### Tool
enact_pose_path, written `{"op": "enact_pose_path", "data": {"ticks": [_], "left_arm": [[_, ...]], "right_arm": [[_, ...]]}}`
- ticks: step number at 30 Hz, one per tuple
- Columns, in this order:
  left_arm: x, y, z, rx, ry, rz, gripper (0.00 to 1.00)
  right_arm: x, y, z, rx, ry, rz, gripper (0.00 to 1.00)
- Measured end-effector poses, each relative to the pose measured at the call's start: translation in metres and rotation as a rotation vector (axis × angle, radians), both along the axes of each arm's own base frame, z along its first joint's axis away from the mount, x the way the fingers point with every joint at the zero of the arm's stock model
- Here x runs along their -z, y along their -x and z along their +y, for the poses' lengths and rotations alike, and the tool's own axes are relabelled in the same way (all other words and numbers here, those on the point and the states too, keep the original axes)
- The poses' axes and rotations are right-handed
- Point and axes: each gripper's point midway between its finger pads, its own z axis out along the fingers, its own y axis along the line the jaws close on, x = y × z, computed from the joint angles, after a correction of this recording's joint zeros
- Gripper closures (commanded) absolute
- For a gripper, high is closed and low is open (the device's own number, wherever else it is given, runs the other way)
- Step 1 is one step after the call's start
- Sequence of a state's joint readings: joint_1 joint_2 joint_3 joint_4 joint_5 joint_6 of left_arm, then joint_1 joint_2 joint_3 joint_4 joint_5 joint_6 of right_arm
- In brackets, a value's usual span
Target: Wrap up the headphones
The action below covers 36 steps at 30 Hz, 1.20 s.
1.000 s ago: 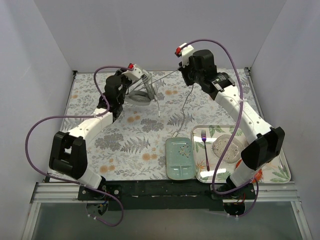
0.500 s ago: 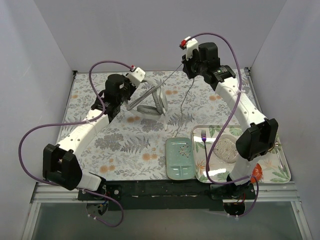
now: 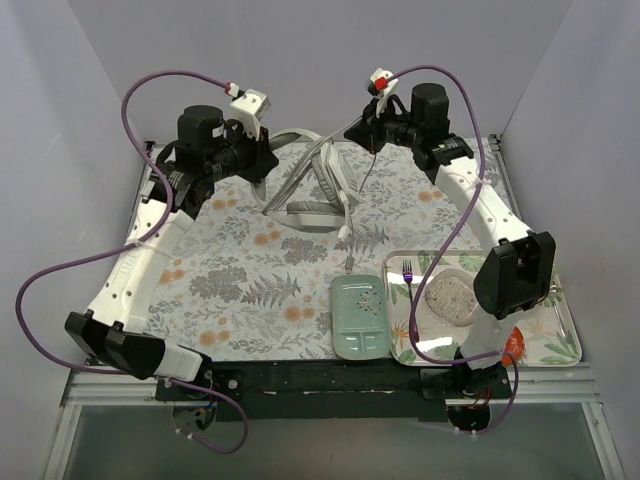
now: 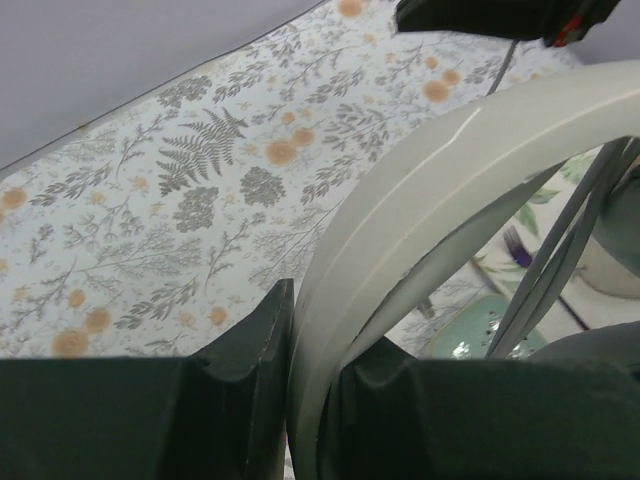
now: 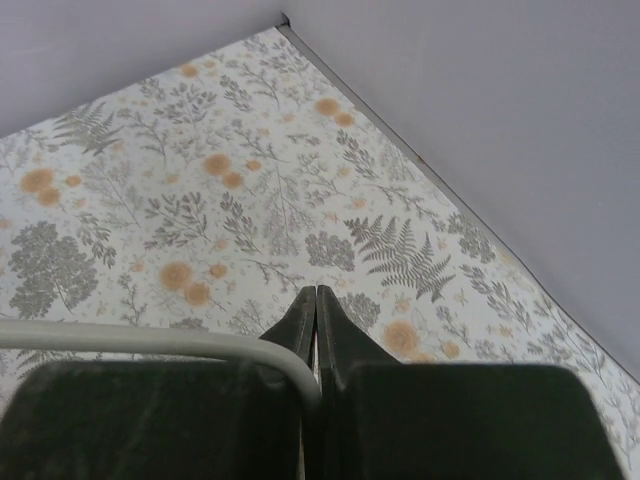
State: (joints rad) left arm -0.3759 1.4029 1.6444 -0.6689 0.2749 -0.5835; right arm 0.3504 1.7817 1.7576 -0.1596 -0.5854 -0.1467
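Headphones appear between arms from above; left wrist shows jaws pinching headband.

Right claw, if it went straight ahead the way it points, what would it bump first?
Probably the flowery tablecloth, just past the right claw and close to the grey wall. Depth is hard to judge.

The headphones are sitting over the far middle of the table, between the left gripper, which is clamping the headband from the left, and the right gripper, which is pinching the cord to the right. The cord is trailing down toward a compartment dish lying by the near edge. Just right of the dish, a tray is carrying a fork and, to the fork's right, a round plate.
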Motion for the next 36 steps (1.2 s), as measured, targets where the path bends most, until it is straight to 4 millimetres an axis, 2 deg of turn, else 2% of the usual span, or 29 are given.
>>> {"op": "enact_pose_path", "data": {"ticks": [3, 6, 11, 15, 23, 29, 36], "left_arm": [[-0.023, 0.010, -0.005, 0.005, 0.074, 0.020, 1.00], [-0.056, 0.019, -0.012, 0.032, 0.151, -0.001, 1.00], [-0.125, 0.031, -0.016, 0.064, 0.264, -0.114, 1.00], [-0.160, 0.037, -0.016, 0.074, 0.317, -0.185, 1.00], [-0.179, 0.013, -0.016, 0.016, 0.345, -0.221, 1.00], [-0.184, 0.000, -0.009, -0.057, 0.353, -0.231, 1.00], [-0.191, -0.006, -0.004, -0.104, 0.371, -0.240, 1.00]], "right_arm": [[-0.006, 0.005, 0.019, -0.056, -0.071, -0.023, 0.84], [0.005, 0.008, 0.040, -0.087, -0.117, -0.003, 0.80], [0.062, 0.010, 0.074, -0.102, -0.167, 0.130, 0.80], [0.100, 0.012, 0.095, -0.089, -0.192, 0.222, 0.79], [0.122, 0.015, 0.120, -0.072, -0.244, 0.272, 0.79], [0.138, 0.019, 0.124, -0.066, -0.255, 0.300, 0.73], [0.169, 0.031, 0.120, -0.051, -0.245, 0.355, 0.67]]}}
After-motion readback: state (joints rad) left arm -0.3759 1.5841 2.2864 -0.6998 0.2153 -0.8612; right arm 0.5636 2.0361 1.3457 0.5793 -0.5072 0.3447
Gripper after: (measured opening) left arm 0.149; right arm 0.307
